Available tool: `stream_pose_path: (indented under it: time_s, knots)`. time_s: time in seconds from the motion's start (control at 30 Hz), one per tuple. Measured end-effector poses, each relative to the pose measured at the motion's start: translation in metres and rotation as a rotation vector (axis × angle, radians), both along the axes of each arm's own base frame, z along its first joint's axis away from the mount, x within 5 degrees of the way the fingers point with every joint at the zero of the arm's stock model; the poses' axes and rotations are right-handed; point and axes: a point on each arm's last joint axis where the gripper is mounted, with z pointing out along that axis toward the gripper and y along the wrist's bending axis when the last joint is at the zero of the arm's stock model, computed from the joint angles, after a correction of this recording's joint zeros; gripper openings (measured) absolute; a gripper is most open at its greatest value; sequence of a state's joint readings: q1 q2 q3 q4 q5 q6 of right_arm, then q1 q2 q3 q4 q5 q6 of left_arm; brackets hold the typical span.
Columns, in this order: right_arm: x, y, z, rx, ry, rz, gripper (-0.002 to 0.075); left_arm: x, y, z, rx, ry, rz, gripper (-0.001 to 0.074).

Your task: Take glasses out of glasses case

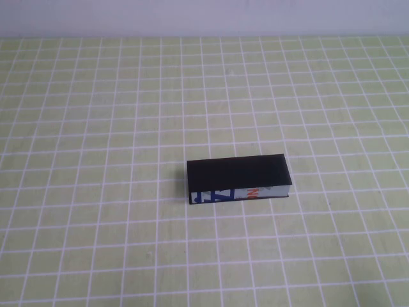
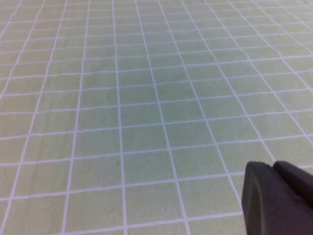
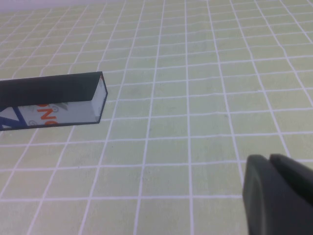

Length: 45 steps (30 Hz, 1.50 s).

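Closed black rectangular glasses case [image 1: 238, 178] at our green gridded worktop's [image 1: 96, 128] centre, left hand [image 2: 279, 198] and right hand [image 3: 279, 193] low, apart, both closed

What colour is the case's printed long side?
White with blue and orange-red print on the glasses case; clearest in the high view.

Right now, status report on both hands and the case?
Left hand parked, off the case. Right hand near the case, not touching. Case shut, glasses unseen. Nothing in the way.

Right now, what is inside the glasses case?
The inside cannot be seen: the glasses case lies shut on the table, its flat black lid covering it. No glasses show. The left gripper and right gripper are both away from it.
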<state>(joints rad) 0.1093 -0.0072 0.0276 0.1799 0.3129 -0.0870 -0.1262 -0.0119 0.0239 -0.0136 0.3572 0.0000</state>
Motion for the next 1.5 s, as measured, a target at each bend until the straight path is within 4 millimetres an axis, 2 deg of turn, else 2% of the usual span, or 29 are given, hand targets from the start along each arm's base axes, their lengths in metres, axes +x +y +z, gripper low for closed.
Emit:
stream_pose_path:
  time_s: [1.4, 1.5]
  knots:
    - [0.0000, 0.0000, 0.0000, 0.000, 0.000, 0.000, -0.0018, 0.0005, 0.0004, 0.0017, 0.011, -0.021, 0.001, -0.0004]
    - [0.0000, 0.0000, 0.0000, 0.000, 0.000, 0.000, -0.0018, 0.0007, -0.0012, 0.0030, -0.052, -0.027, 0.001, -0.0004]
